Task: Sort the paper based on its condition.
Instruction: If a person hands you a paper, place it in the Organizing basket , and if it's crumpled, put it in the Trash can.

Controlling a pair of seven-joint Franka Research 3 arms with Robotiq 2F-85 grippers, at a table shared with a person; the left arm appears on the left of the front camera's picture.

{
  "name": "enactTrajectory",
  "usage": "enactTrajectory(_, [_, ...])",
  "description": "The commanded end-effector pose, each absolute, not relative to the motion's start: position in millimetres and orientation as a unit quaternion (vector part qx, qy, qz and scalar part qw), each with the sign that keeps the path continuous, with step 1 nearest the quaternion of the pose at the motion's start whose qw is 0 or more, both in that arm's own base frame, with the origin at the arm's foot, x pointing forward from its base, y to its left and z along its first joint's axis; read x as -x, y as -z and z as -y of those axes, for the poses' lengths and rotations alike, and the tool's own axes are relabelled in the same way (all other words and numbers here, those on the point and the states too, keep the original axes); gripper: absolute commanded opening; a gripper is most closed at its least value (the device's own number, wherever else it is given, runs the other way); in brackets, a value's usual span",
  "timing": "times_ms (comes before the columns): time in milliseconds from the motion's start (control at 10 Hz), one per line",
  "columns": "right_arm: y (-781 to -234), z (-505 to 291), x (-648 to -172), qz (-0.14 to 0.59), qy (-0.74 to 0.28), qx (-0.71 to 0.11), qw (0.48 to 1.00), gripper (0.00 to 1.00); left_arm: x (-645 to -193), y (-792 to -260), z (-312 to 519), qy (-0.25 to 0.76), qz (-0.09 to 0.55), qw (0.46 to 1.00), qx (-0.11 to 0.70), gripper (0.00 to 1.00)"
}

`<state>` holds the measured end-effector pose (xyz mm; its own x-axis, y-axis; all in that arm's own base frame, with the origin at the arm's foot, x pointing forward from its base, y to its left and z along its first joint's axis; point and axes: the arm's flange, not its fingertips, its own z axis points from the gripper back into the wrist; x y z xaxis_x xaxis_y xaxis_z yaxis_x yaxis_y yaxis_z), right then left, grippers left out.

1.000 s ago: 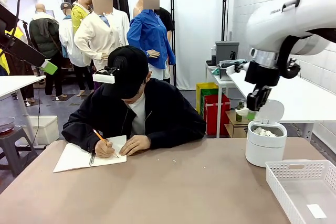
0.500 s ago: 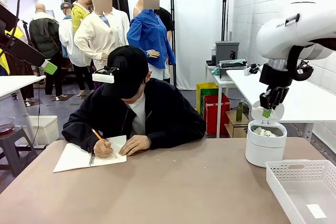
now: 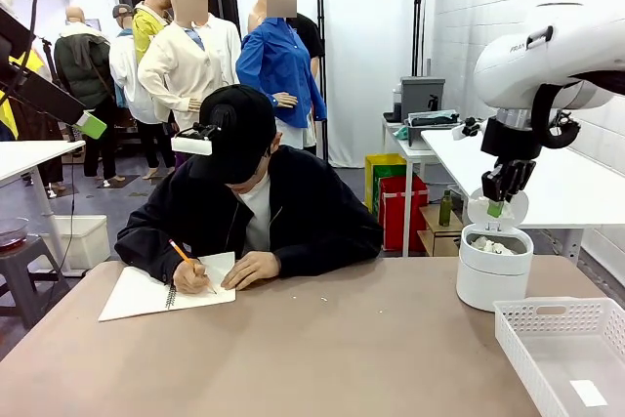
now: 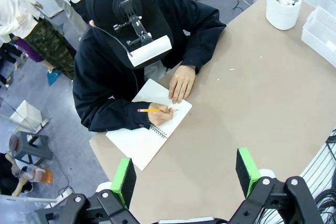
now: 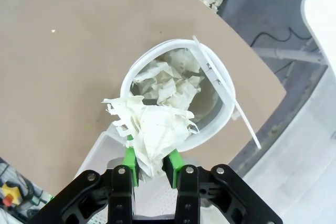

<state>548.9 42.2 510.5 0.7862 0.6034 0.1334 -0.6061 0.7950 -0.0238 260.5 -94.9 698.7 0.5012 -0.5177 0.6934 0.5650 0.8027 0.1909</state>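
Note:
My right gripper [image 5: 152,169] is shut on a crumpled lump of white paper [image 5: 153,128], its green pads pinching the lump's lower end. It hangs just over the open white round bin [image 5: 226,109], where more crumpled paper [image 5: 169,83] lies. From the front, this gripper [image 3: 496,208] points down above the bin [image 3: 493,275] at the table's far right. A flat paper slip [image 3: 589,393] lies in the white basket tray [image 3: 547,317]. My left gripper [image 4: 185,174] is open and empty, high above the table.
A person sits at the far side, writing with a pencil in a spiral notebook [image 3: 161,292] at the table's left, both hands on it. The bin's lid [image 5: 218,74] stands tipped open. The tray occupies the near right corner. The notebook [image 4: 149,135] lies ahead of my left gripper.
My right gripper swung right with the crumpled paper, from left of the bin to directly above its opening, then held still. The person keeps writing.

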Motion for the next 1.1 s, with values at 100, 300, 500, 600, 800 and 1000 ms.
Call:
enactTrajectory(100, [-477, -44, -582, 0.048, -0.319, 0.009, 0.946, 0.24, -260, -699, 94, 0.312, 0.39, 0.866, 0.03, 1.0])
enactTrajectory(300, [-471, -42, -583, 0.048, -0.308, 0.019, 0.95, 0.24, -260, -699, 94, 0.312, 0.39, 0.866, 0.03, 1.0])
enactTrajectory(500, [-463, -40, -584, 0.043, -0.299, 0.046, 0.952, 0.24, -260, -699, 94, 0.312, 0.39, 0.866, 0.03, 1.0])
enactTrajectory(600, [-454, -39, -582, 0.035, -0.295, 0.054, 0.953, 0.24, -260, -699, 94, 0.312, 0.39, 0.866, 0.03, 1.0])
enactTrajectory(800, [-439, -39, -583, 0.027, -0.291, 0.075, 0.953, 0.24, -260, -699, 94, 0.312, 0.39, 0.866, 0.03, 1.0])
enactTrajectory(1000, [-431, -39, -584, 0.021, -0.292, 0.089, 0.952, 0.24, -260, -699, 94, 0.312, 0.39, 0.866, 0.03, 1.0])
